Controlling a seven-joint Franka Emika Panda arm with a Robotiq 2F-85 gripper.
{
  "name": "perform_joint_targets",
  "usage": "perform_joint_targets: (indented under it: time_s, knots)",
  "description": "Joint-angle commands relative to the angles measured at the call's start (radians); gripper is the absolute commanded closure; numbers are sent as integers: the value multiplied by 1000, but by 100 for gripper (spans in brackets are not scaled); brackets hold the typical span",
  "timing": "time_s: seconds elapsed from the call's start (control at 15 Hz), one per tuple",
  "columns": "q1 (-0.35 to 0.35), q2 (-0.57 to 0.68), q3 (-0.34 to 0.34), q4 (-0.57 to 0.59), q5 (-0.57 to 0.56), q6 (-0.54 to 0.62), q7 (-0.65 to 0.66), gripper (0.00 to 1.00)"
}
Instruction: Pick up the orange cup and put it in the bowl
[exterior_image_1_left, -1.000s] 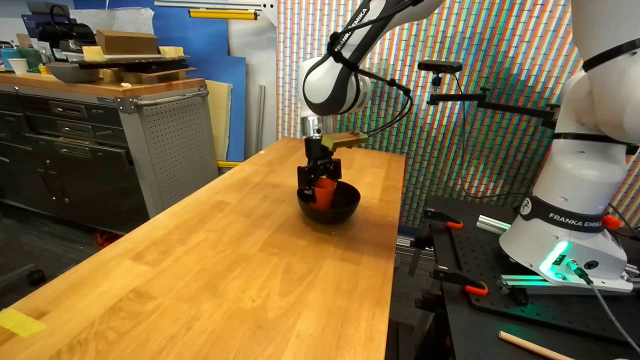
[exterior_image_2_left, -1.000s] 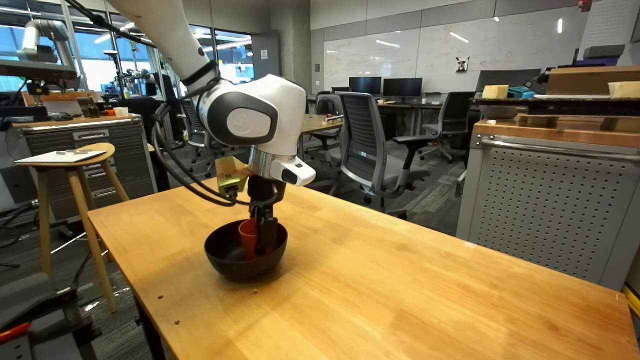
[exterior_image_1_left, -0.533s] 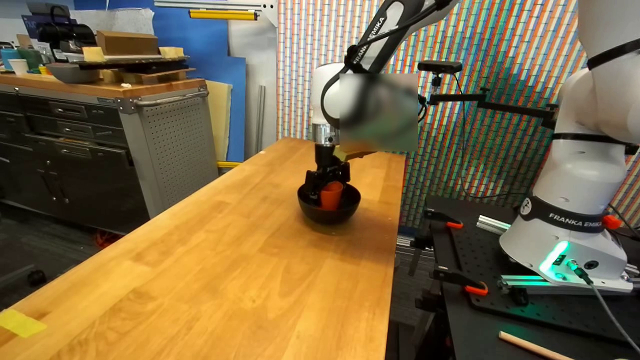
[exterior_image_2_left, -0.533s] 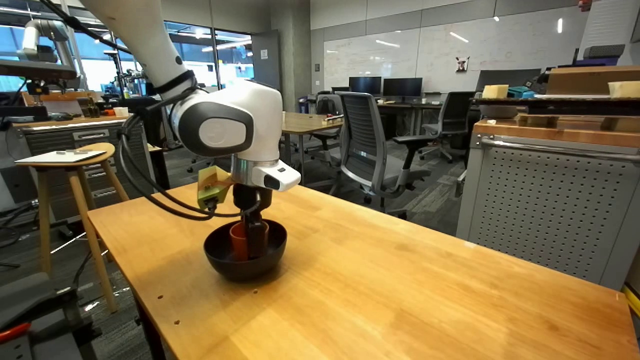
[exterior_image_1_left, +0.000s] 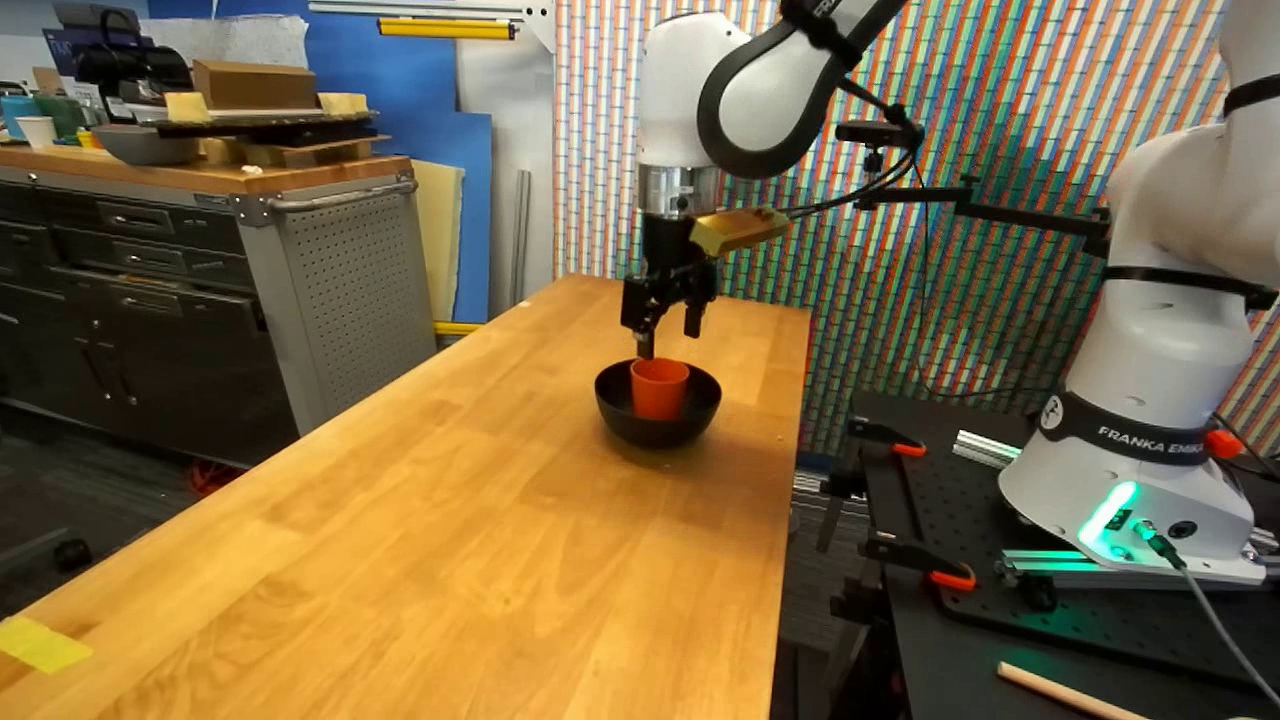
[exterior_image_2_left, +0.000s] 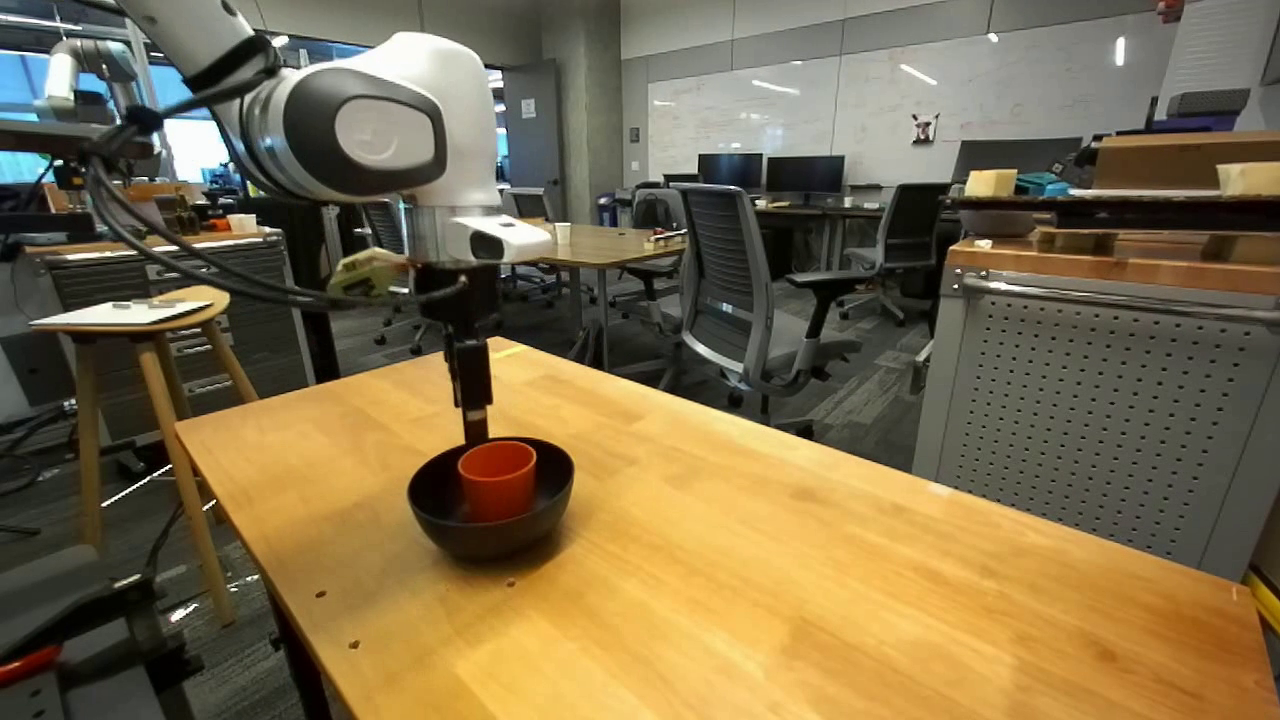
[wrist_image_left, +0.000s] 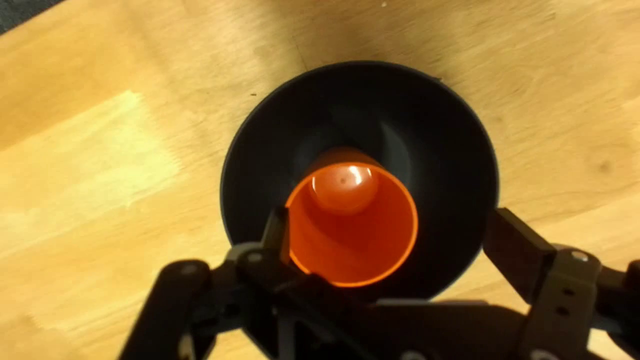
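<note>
The orange cup (exterior_image_1_left: 659, 391) stands upright inside the black bowl (exterior_image_1_left: 657, 432) on the wooden table; both also show in an exterior view, the cup (exterior_image_2_left: 497, 484) within the bowl (exterior_image_2_left: 488, 542). My gripper (exterior_image_1_left: 669, 338) is just above the cup with its fingers spread and nothing between them. In an exterior view the gripper (exterior_image_2_left: 476, 430) hangs behind the cup, over the bowl's far side. In the wrist view the cup (wrist_image_left: 352, 240) opens toward the camera inside the bowl (wrist_image_left: 445, 150). The open gripper's (wrist_image_left: 392, 220) left finger overlaps the cup's rim; the right finger overlaps the bowl's edge.
The wooden table (exterior_image_1_left: 480, 520) has a strip of yellow tape (exterior_image_1_left: 42, 645) at a corner. A tool cabinet (exterior_image_1_left: 340, 250) stands beyond its long edge. An office chair (exterior_image_2_left: 735, 290) and a wooden stool (exterior_image_2_left: 150, 330) stand around the table.
My gripper was low in the bowl around the cup. It has risen above the cup, leaving it in the bowl, where it stands straighter than a second ago. The bowl has not moved.
</note>
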Motion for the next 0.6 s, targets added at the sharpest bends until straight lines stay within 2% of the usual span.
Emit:
perform_joint_targets:
  time_s: [0.0, 0.33, 0.4, 0.53]
  knots:
    - [-2, -182, 39, 0, -51, -181, 80, 0]
    - [-21, -334, 119, 47, -63, -388, 150, 0]
    - [-28, -272, 110, 39, -33, -316, 102, 0]
    - [-29, -317, 127, 43, -32, -360, 118, 0]
